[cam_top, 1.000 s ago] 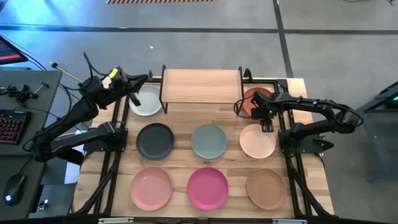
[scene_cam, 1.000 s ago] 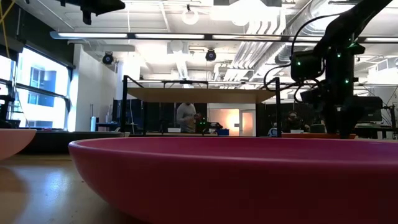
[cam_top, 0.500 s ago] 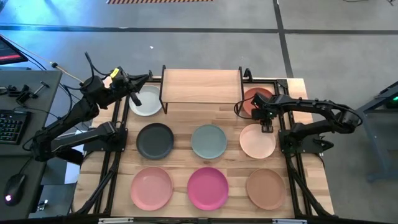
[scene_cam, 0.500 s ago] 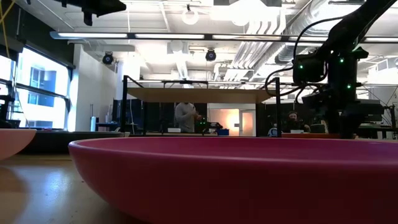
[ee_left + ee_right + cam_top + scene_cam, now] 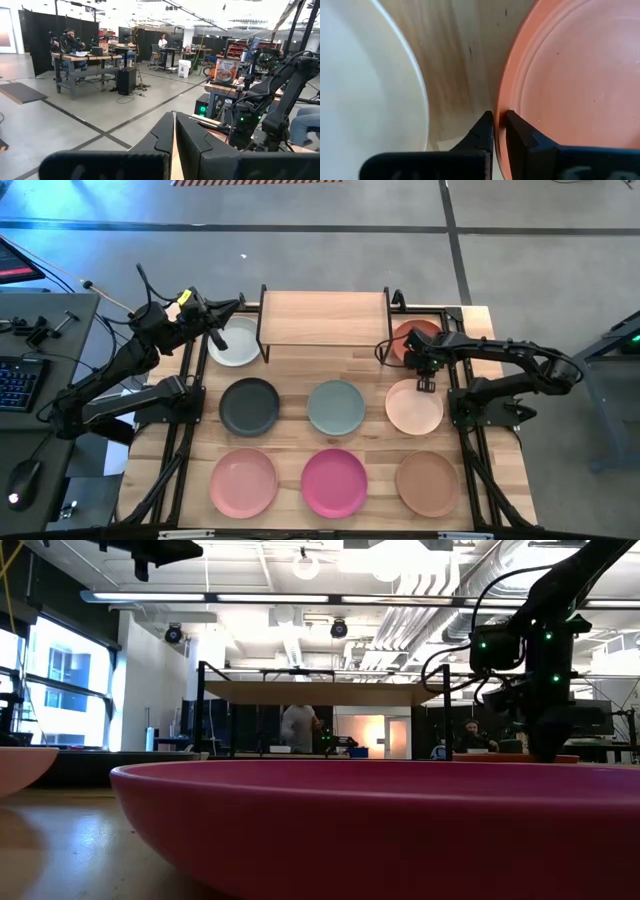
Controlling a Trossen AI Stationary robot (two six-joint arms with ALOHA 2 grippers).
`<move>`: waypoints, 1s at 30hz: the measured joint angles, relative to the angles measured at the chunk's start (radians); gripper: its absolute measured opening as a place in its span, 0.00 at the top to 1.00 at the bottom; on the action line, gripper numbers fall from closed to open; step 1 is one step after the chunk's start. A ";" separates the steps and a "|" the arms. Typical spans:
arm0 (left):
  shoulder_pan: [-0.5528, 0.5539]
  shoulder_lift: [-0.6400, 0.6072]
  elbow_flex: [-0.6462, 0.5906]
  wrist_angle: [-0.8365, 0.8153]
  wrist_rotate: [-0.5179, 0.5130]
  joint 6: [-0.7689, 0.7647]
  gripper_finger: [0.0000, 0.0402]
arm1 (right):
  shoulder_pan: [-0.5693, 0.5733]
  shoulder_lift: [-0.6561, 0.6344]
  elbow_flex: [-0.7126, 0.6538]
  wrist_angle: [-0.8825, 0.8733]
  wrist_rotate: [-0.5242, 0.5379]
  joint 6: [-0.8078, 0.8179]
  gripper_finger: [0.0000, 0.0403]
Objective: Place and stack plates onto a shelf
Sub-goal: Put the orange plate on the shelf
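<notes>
The right gripper [image 5: 428,383] hangs between the round matte terracotta plate [image 5: 408,338] at its 12 o'clock and the cream-peach plate [image 5: 414,407], fingers nearly pinched together at the terracotta rim; it should seat one finger under that rim before lifting toward the light-wood shelf [image 5: 323,318] at 10 o'clock. The left gripper [image 5: 222,313], fingers clenched, waits over the white-grey plate [image 5: 236,342].

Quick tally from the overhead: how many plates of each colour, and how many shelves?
White plate: 1
Terracotta plate: 1
Charcoal plate: 1
Sage plate: 1
Peach plate: 1
Pink plate: 1
Magenta plate: 1
Tan plate: 1
Shelf: 1
Total: 9
</notes>
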 joint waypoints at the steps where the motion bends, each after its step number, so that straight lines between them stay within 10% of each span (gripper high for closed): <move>1: 0.000 0.000 0.000 0.000 0.000 0.000 0.98 | 0.000 0.001 0.005 -0.009 0.000 0.005 0.99; 30: 0.000 0.000 0.000 0.000 0.001 0.027 0.98 | 0.000 0.002 0.266 -0.275 0.000 0.139 1.00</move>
